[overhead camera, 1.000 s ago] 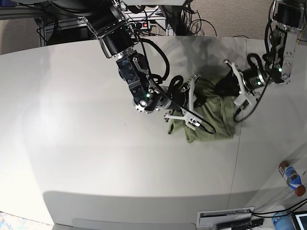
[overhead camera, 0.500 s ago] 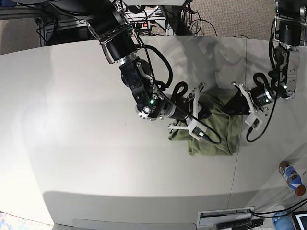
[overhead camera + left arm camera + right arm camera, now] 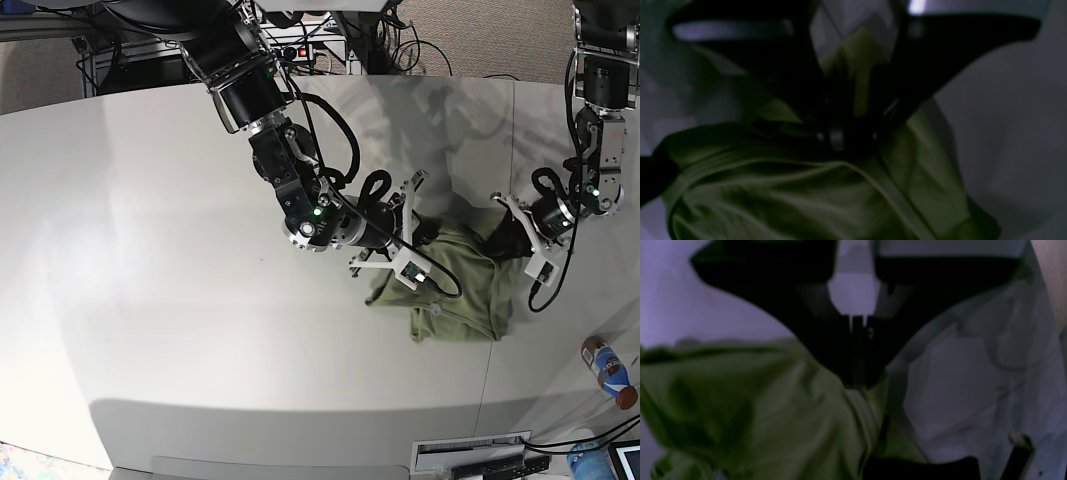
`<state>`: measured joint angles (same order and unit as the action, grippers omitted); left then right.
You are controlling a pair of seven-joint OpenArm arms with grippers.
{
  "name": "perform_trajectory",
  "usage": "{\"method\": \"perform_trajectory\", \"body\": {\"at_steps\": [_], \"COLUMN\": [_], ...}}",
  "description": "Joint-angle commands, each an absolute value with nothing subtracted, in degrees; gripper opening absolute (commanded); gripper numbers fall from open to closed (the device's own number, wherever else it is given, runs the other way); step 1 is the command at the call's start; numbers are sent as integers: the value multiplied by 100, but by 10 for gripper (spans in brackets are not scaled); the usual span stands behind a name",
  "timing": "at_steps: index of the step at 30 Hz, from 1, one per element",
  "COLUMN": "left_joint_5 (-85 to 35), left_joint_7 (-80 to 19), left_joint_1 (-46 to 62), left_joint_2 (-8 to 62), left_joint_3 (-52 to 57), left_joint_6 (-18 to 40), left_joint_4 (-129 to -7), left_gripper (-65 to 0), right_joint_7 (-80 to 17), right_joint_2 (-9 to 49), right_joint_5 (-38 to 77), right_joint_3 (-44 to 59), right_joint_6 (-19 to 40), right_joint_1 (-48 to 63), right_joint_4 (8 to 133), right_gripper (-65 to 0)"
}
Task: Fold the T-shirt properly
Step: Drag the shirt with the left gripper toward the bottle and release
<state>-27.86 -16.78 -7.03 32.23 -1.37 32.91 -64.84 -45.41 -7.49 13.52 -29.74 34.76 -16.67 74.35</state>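
Both grippers pinching the T-shirt on the white table.

The right gripper [image 3: 428, 232], jaws pressed together, clamps the T-shirt's [image 3: 465, 290] edge at about ten o'clock; the left gripper [image 3: 507, 238], jaws partly spread, nips a fold at about two o'clock. The crumpled olive cloth lies between and below them on the table [image 3: 180, 250].

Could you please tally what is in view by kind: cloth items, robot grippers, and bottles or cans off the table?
Cloth: 1, the T-shirt
Grippers: 2, the left gripper and the right gripper, each pinching the shirt
Bottles or cans: 1, a bottle at the lower right
Total: 4
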Motion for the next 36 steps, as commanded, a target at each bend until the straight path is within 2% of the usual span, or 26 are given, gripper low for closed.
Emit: {"method": "perform_trajectory", "body": {"at_steps": [1,4,23,26,29,36], "left_joint_5": [-2285,-2248,-2008,-2025,-2714,-3638], "left_joint_7": [-2119,-2112,-1855,-2025,-2373,-3055], "left_joint_1": [-701,-755,-1817,-1922,-1903,-1848], "left_joint_2": [3334,3334,3336,3376,3542,4141], "left_joint_3": [-123,-123,-123,-121,-121,-121], "left_joint_6": [2928,2799,2832,3100,3581,3610], "left_joint_4": [-6410,-6394,-5282,-5295,-5487,-6176], "left_gripper": [-547,-547,-547,-547,-547,-546], "right_joint_7": [-4434,-4359,-4414,-4431,-4525,-4810], "right_joint_2": [-812,-810,-810,-808,-808,-777], "right_joint_5": [1457,1385,1406,1406,1411,1691], "right_joint_3": [-2967,-2954,-2952,-2952,-2952,-2952], "right_joint_6": [3511,3511,3509,3509,3509,3511], "right_joint_1": [-1811,-1822,-1824,-1822,-1822,-1806], "right_joint_4": [7542,7542,7542,7542,7542,7695], "right_gripper": [-650,-650,-650,-650,-650,-650]}}
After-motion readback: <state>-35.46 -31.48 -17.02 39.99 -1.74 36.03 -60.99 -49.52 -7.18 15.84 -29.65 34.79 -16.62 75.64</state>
